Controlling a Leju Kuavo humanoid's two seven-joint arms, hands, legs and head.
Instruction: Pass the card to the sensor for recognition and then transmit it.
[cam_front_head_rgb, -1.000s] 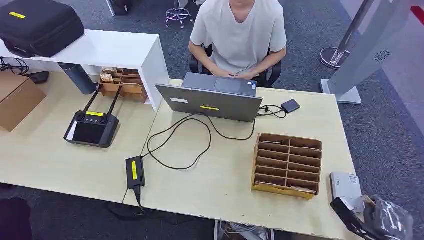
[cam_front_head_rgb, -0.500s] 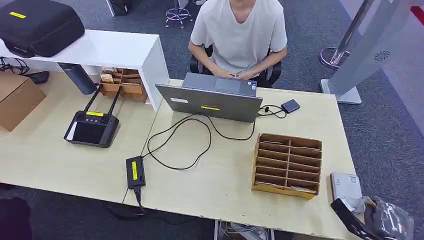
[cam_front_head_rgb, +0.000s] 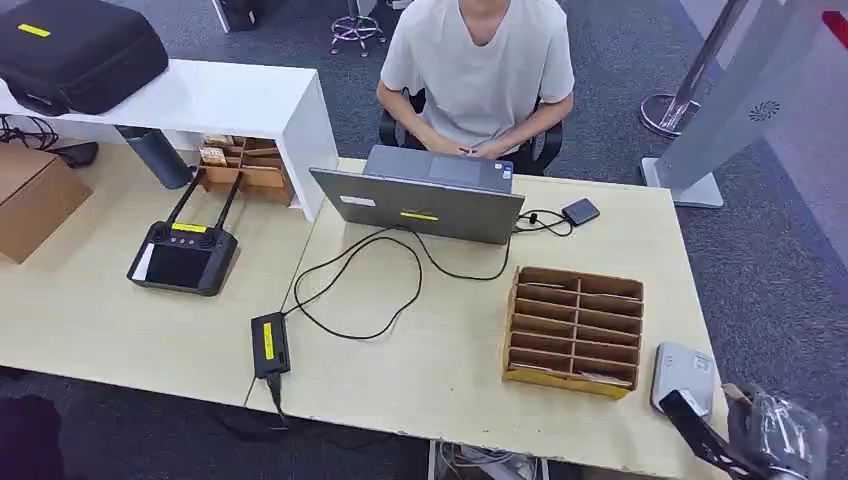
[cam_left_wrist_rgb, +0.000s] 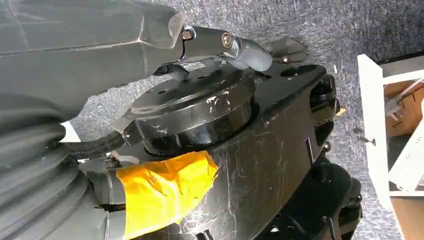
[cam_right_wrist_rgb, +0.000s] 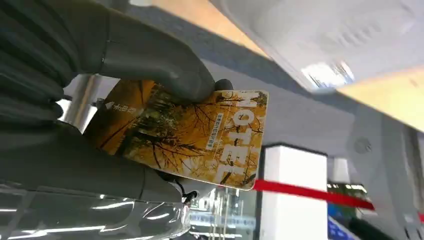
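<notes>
Right hand (cam_right_wrist_rgb: 75, 100) pinching the yellow hotel key card (cam_right_wrist_rgb: 195, 137), thumb (cam_right_wrist_rgb: 160, 65) pressing on its face (printed autumn trees, big white lettering). Hovering at the table's (cam_front_head_rgb: 450, 370) near right corner, just beside the grey card sensor (cam_front_head_rgb: 685, 375), next to the wooden slotted organizer (cam_front_head_rgb: 573, 330). Left hand (cam_left_wrist_rgb: 235, 47) hanging by the carpet; can't tell how its fingers are sitting.

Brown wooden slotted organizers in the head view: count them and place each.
2. One brown wooden slotted organizer lies on the pale desk before the grey laptop; a second organizer sits under the white shelf, partly hidden.
</notes>
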